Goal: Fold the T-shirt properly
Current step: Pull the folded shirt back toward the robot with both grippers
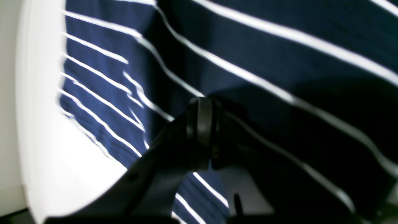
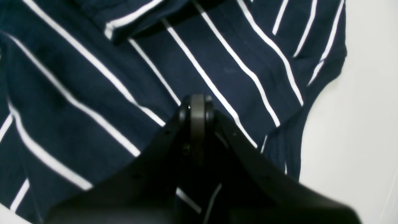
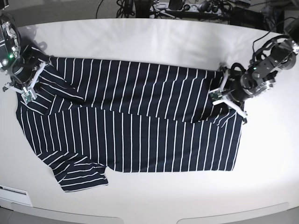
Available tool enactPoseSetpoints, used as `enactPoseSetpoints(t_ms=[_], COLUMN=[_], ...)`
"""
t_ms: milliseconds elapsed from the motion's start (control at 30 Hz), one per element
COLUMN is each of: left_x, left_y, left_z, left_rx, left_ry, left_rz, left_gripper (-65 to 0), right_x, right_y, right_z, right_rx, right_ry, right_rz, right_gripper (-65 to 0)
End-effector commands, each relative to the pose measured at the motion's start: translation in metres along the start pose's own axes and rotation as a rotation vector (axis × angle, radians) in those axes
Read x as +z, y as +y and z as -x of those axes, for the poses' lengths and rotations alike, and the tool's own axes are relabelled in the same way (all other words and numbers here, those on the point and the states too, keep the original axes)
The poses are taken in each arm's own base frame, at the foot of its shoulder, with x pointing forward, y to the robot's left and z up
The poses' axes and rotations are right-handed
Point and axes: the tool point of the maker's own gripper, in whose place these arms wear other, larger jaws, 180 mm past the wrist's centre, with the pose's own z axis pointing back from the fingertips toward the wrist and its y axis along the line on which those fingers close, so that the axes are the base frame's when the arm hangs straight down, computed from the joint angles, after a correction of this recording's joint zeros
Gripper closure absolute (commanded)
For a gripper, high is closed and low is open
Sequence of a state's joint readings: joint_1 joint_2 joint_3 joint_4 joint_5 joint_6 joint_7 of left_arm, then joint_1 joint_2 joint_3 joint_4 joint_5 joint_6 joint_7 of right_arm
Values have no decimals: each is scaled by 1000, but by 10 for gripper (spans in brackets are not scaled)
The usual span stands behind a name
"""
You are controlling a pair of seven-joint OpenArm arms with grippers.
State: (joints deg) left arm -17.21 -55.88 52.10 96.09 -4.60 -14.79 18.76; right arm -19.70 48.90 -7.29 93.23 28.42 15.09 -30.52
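Note:
The T-shirt (image 3: pixel 140 135), dark navy with thin white stripes, lies spread across the white table (image 3: pixel 163 37), its far part doubled over toward the front. My left gripper (image 3: pixel 225 79) is at the fold's right end. In the left wrist view the left gripper (image 1: pixel 203 105) is shut, with T-shirt cloth (image 1: pixel 264 62) bunched against and draped over its fingers. My right gripper (image 3: pixel 33 65) is at the shirt's far left corner. In the right wrist view the right gripper (image 2: pixel 197 105) is shut with its tips down in the T-shirt cloth (image 2: pixel 93 93).
Cables and equipment (image 3: pixel 187 7) crowd the table's far edge. Bare white table surface (image 2: pixel 357 124) shows beside the shirt's edge, and more table surface (image 1: pixel 62 171) shows in the left wrist view. One sleeve (image 3: pixel 79 175) sticks out toward the front left.

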Motion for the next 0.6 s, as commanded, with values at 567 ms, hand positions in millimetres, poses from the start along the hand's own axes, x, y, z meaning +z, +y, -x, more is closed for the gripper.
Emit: enactPoseSetpoints(t_ms=[567], left_x=[62], left_y=[-65], left_z=[22], left_rx=[-165], left_ry=[64], left_rz=[154], left_gripper=[0], right_x=[26], right_y=[28], right_z=[82], right_rx=[77], right_ry=[276], right_rz=[-79], right_gripper=[0])
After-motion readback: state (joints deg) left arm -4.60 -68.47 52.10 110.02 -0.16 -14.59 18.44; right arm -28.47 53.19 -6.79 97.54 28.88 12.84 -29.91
